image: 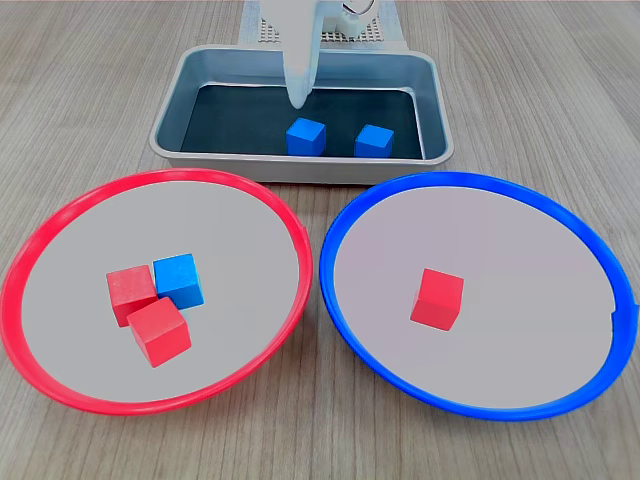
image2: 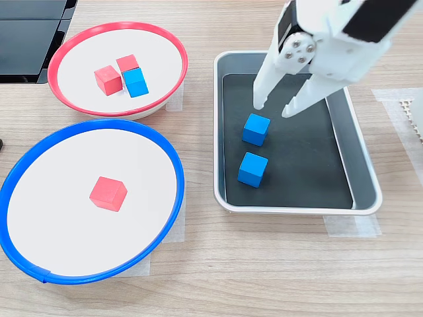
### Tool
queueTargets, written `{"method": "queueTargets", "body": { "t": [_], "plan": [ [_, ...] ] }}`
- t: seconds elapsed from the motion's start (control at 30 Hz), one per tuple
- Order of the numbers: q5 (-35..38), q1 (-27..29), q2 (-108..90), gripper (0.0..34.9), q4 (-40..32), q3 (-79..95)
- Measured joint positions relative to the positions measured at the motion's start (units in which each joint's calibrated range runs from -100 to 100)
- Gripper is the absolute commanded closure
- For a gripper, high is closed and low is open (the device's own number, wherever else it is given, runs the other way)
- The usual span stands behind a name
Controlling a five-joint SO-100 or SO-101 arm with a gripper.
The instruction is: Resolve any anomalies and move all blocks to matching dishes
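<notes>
where the white plastic two-fingered gripper (image2: 273,107) hangs over the rectangular grey metal tray with the dark bottom (image2: 363,165), its jaws stand apart and hold nothing; in the second exterior view the fingertips (image2: 258,102) hover just above the farther of two small matte blue cubes in the tray, not touching it; that cube (image2: 256,129) lies near the tray's middle, and the nearer blue cube (image2: 252,169) sits just beside it toward the second exterior view's bottom, apart from it; in the first exterior view only one pale finger (image: 299,70) shows, pointing down behind the left tray cube (image: 306,136), with the other tray cube (image: 374,141) at its right; the large round red-rimmed dish with the pale grey inside (image: 60,225) holds three cubes clustered near its centre; two small matte red cubes (image: 131,294) (image: 159,331) touch each other, and a third blue cube (image: 179,280) rests against the first red one; the large round blue-rimmed dish with the pale grey inside (image: 350,215) holds a single red cube (image: 437,298) near its middle, alone; both dishes sit side by side on the pale wood-grain table (image: 80,80), rims close but apart, with the tray beyond them in the first exterior view; strips of clear tape (image2: 349,225) show at the tray's edge in the second exterior view.
</notes>
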Motion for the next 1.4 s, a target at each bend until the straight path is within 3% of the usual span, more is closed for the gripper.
{"method": "queueTargets", "body": {
  "t": [0.27,0.73,0.8,0.87,0.9,1.1,1.23,1.4],
  "plan": [
    [-3.0,-1.8,12.5,21.8,3.4,-9.8],
    [-3.7,-1.8,19.9,21.4,3.0,-13.7],
    [-3.7,-1.8,21.1,23.9,2.5,-14.1],
    [-3.7,-1.8,22.2,31.7,1.8,-14.4],
    [-3.7,-1.8,22.6,34.0,1.5,-14.7],
    [-2.8,-1.9,22.8,34.7,5.1,-19.1],
    [-2.4,-5.1,21.8,34.7,13.5,-32.0],
    [-1.9,-10.7,26.9,34.7,15.6,-48.6]
  ]
}}
